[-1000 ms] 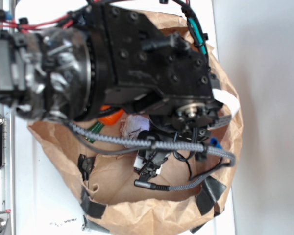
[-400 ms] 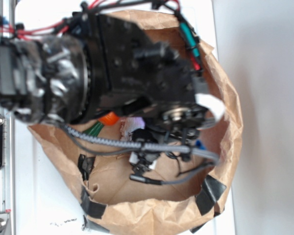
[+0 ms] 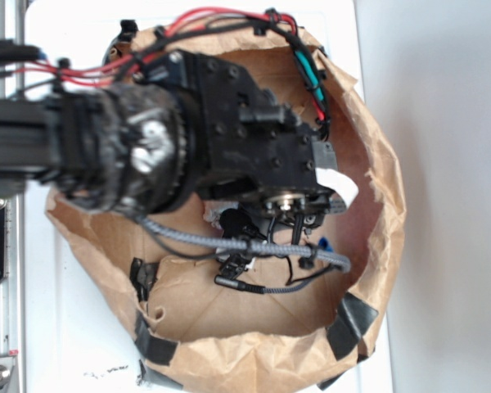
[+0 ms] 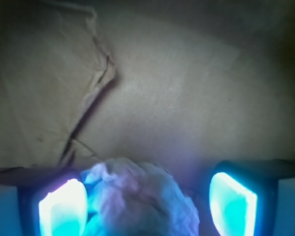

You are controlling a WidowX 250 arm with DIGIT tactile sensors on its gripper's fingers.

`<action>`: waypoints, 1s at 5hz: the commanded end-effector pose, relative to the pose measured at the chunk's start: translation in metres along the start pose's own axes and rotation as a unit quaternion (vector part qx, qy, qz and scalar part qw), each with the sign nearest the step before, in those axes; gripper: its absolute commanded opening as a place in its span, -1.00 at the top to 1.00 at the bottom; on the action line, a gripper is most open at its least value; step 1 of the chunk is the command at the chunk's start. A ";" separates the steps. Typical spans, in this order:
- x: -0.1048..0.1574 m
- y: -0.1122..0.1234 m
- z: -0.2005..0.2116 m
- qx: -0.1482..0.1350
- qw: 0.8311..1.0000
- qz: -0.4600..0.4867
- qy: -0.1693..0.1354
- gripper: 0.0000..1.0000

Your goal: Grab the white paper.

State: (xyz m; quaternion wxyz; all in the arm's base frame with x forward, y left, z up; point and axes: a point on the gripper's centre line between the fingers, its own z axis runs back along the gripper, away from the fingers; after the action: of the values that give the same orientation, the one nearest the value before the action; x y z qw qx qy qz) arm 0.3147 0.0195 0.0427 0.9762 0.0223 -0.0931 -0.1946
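The white paper (image 4: 142, 196) is a crumpled off-white ball on the brown floor of the bag, seen at the bottom of the wrist view. My gripper (image 4: 148, 199) is open around it. The left pad (image 4: 63, 206) sits close against the ball's left side. The right pad (image 4: 233, 204) stands apart from it with a gap. Both pads glow cyan. In the exterior view my black wrist and arm (image 3: 237, 155) reach down into the bag and cover the paper and the fingers.
The large brown paper bag (image 3: 378, 205) lies open with raised, crumpled walls all round my gripper. Black tape patches (image 3: 348, 323) hold its lower rim. A fold (image 4: 96, 88) runs across the bag floor ahead. Grey cable (image 3: 254, 244) loops below the wrist.
My arm has sunk deeper into the bag. The white paper and an orange and green thing beside it, visible before, are now covered.
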 end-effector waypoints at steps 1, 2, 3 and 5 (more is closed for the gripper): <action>0.001 -0.017 -0.010 0.026 1.000 -0.008 -0.003 -0.28; 0.002 -0.015 -0.007 0.021 1.000 0.001 -0.006 1.00; 0.004 -0.011 -0.001 0.019 1.000 0.013 -0.016 1.00; 0.014 -0.008 0.054 -0.020 0.998 0.033 -0.048 1.00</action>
State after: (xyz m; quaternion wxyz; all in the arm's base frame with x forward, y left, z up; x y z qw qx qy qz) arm 0.3090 0.0106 0.0709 0.9812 -0.0187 -0.0967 -0.1657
